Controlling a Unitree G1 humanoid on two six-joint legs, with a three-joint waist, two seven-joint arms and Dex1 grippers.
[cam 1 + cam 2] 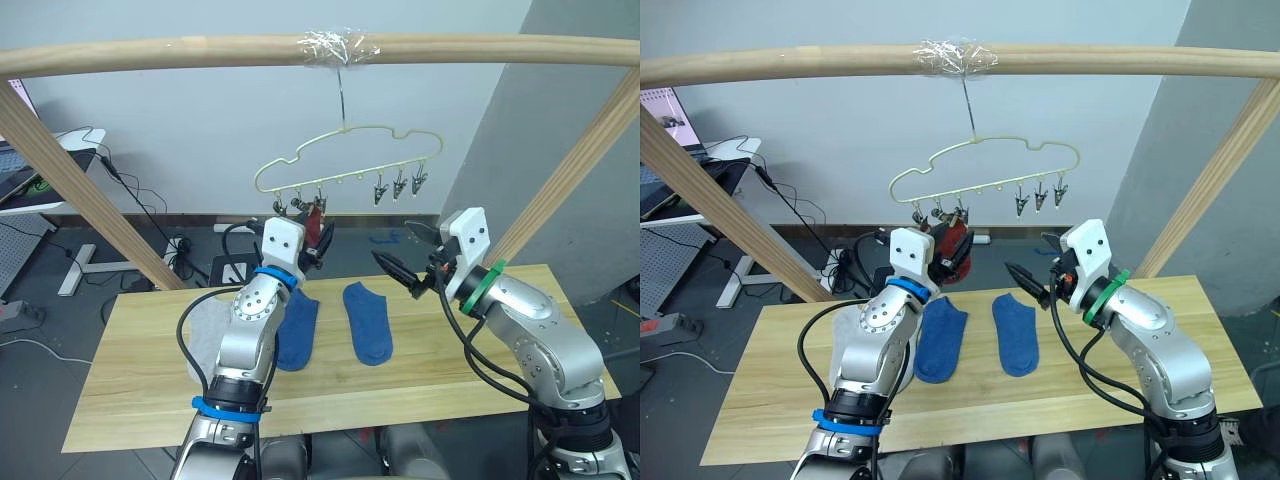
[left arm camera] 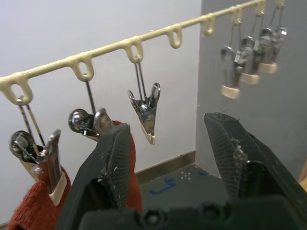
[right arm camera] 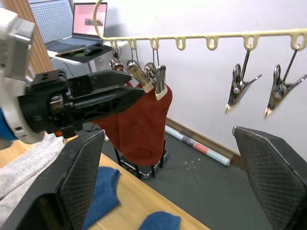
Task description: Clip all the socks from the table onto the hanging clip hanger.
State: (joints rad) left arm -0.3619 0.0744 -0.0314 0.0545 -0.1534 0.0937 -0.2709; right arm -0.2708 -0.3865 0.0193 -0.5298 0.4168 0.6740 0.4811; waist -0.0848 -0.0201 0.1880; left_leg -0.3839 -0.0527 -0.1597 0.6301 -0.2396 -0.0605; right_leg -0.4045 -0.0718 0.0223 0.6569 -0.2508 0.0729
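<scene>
A red sock (image 3: pixel 139 127) hangs from the leftmost clips of the hanger (image 1: pixel 350 155), right at the left pincer (image 2: pixel 168 158), which is partly open and empty, one finger just beside the sock. The right pincer (image 1: pixel 405 255) hovers to the right, also open and empty. Three clips on the hanger's right are free. Two blue socks (image 1: pixel 365 320) and two grey socks (image 1: pixel 850 335) lie on the surface (image 1: pixel 150 390).

No words, numbers or brands can be read anywhere; the laptop screen (image 3: pixel 89 21) shows a pink page, too small to make out.
</scene>
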